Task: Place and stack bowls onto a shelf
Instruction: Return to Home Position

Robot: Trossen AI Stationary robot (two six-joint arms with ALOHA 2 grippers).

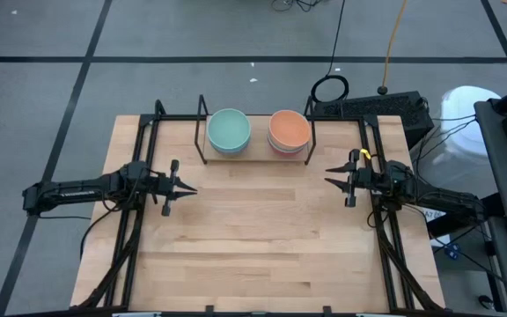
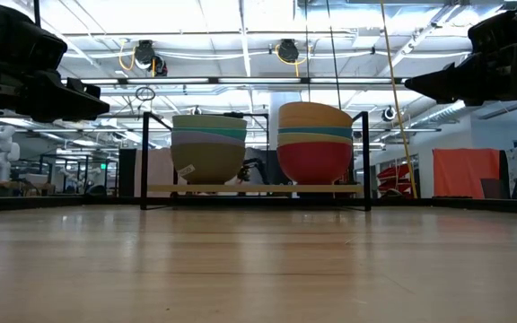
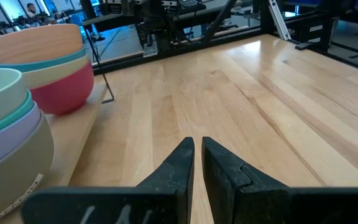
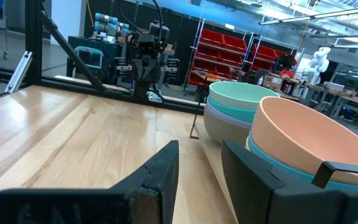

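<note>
The shelf (image 1: 255, 155) stands at the table's far edge, with two stacks of bowls resting on its base board (image 2: 258, 188). The left stack (image 2: 208, 148) runs olive-grey, lavender, teal, then mint green on top (image 1: 229, 130). The right stack (image 2: 315, 144) runs magenta, cream, teal, then orange on top (image 1: 289, 129). My left gripper (image 1: 190, 189) hovers shut, nearer than the shelf and to its left. My right gripper (image 1: 328, 176) hovers open, nearer than the shelf and to its right. Both are empty.
Thin black wire uprights (image 1: 203, 114) rise at the shelf's ends. Dark frame rails (image 1: 139, 220) run along the table's left and right sides (image 1: 385, 238). Bare wooden tabletop (image 1: 262, 238) spreads between the arms and toward the near edge. Cables and a black box (image 1: 377, 107) lie beyond the far edge.
</note>
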